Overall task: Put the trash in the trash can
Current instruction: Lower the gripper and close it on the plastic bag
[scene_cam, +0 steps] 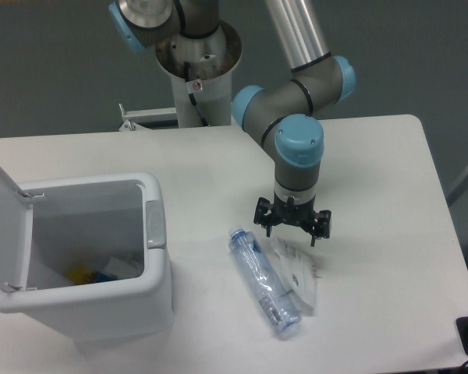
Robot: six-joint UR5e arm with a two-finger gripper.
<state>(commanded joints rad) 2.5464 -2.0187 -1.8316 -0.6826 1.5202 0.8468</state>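
Trash, a bottle (263, 281) and a wrapper (298, 271) side by side, is seen on the desk (374, 171). The tool (292, 231), fingers spread and empty, is held just above the wrapper's upper end, with the lid-up trash can (86, 257) well apart.

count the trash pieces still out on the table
2: a water bottle lying right of the trash can, and a crumpled wrapper against the bottle's right side, below the open gripper.

- The trash can (152, 292) stands on the table (390, 164), at its left.
- The bottle (264, 282) lies right of it, the wrapper (298, 270) touching its right side.
- The gripper (292, 229) hangs just behind both.
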